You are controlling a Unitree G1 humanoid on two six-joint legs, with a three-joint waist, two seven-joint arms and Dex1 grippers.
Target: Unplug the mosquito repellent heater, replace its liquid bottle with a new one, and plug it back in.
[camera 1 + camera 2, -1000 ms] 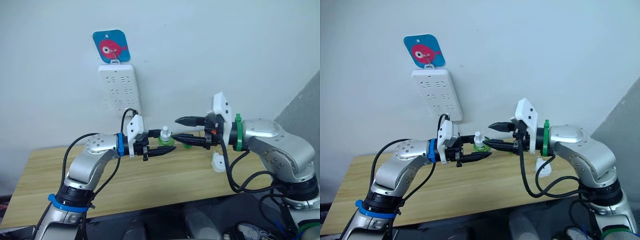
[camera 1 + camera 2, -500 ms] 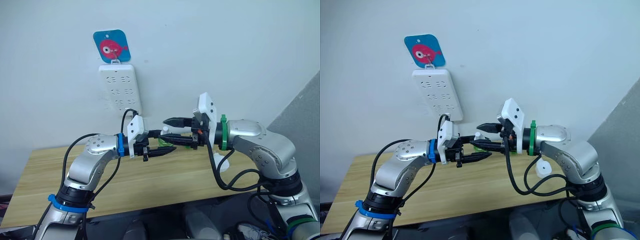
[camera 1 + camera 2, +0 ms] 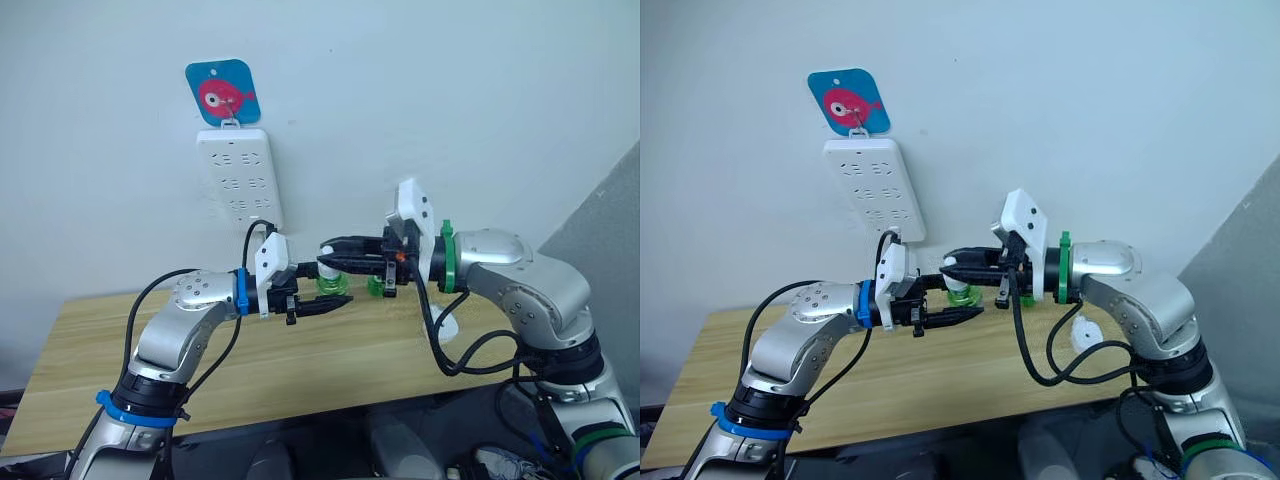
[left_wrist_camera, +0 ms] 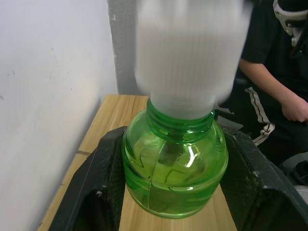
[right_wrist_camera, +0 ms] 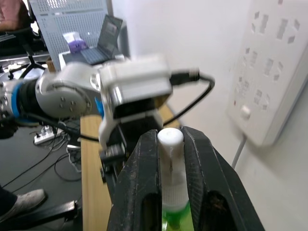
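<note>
Green bottle (image 4: pixel 174 163) in left end effector (image 3: pixel 322 291) — right end effector (image 3: pixel 335 262), open earlier, now clamped on its white cap (image 5: pixel 171 159).

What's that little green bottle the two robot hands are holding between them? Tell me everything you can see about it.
The green bottle is a small, squat, see-through container that looks like plastic, with a rounded body and a threaded neck. Yellow-green liquid shows inside, and something dark runs down its middle. A ribbed white cap sits on the neck. The bottle is held upright in the air above the wooden table. The left gripper clamps its body from both sides, while the right gripper is closed on the cap.
</note>
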